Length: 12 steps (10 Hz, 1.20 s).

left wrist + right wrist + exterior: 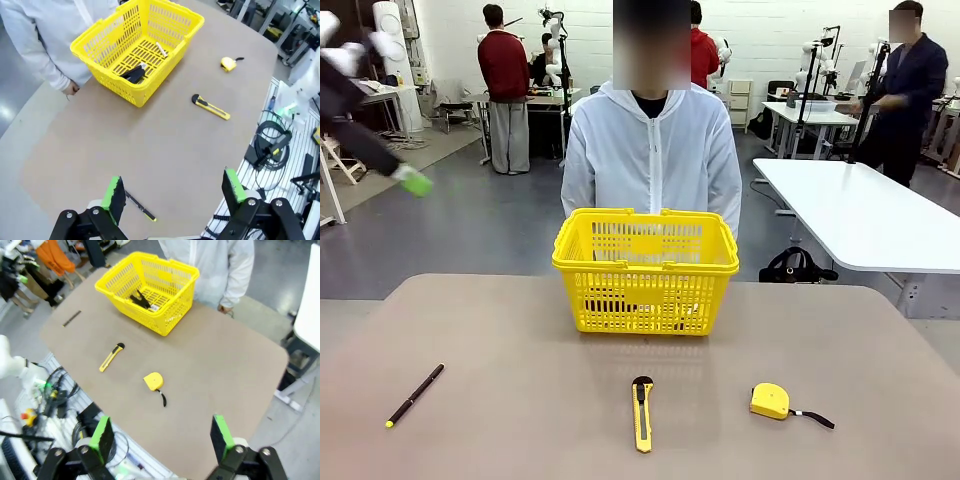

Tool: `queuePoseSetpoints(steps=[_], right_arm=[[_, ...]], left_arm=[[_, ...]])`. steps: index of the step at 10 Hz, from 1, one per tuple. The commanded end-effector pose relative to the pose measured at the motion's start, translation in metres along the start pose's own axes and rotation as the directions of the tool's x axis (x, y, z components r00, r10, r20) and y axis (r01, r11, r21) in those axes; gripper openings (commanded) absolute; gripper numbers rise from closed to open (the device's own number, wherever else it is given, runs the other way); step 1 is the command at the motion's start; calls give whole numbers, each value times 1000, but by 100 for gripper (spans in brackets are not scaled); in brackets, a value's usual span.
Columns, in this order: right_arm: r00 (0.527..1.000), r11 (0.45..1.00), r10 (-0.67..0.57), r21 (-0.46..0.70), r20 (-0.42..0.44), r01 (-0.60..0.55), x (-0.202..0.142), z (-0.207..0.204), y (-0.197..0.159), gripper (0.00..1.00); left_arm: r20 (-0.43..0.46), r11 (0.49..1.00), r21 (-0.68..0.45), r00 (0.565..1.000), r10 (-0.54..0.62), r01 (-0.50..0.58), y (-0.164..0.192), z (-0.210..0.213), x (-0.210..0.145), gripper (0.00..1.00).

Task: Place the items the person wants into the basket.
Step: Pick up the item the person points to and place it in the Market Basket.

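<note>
The yellow lattice basket (645, 270) stands at the table's far middle, in front of the person (650, 150) in the white jacket. Inside it lie a small white stick-like item, probably the marker (161, 49), and a black object (134, 74). The yellow-and-black utility knife (642, 412) lies flat on the table near the front edge, also seen as the knife (211, 106) and knife (111, 357). My left gripper (173, 189) hangs open high above the table's left end, holding nothing. My right gripper (161, 436) is open and high above the right end, also holding nothing.
A yellow tape measure (770, 401) sits to the right of the knife. A thin black pen (415, 395) lies at the front left. My left arm (360, 120) is raised at the upper left, blurred. The person's hand (71, 89) rests by the table's far edge.
</note>
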State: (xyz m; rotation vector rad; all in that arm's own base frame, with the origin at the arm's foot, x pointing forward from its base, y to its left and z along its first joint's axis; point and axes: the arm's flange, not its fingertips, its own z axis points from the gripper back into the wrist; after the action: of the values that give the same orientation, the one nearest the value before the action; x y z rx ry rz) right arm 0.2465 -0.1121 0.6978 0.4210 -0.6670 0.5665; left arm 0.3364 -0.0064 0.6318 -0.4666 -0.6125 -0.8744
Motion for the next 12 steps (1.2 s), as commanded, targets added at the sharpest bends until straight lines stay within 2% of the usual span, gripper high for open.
queuePoseSetpoints(steps=[1,3,5,12], right_arm=[[1000,1000,8,15,5,-8,1,-2,-1,100],[1000,1000,8,15,5,-8,1,-2,-1,100],[1000,1000,8,15,5,-8,1,-2,-1,100],[1000,1000,8,15,5,-8,1,-2,-1,100]], left_arm=[[-20,1000,-5,1000,-17,17,18,13,-15,100],[16,1000,17,1000,19,-19,-10,32,-46,100],[22,1000,-7,1000,11,-11,7,41,-36,100],[19,1000,9,1000,22,-22,3,38,-42,100]])
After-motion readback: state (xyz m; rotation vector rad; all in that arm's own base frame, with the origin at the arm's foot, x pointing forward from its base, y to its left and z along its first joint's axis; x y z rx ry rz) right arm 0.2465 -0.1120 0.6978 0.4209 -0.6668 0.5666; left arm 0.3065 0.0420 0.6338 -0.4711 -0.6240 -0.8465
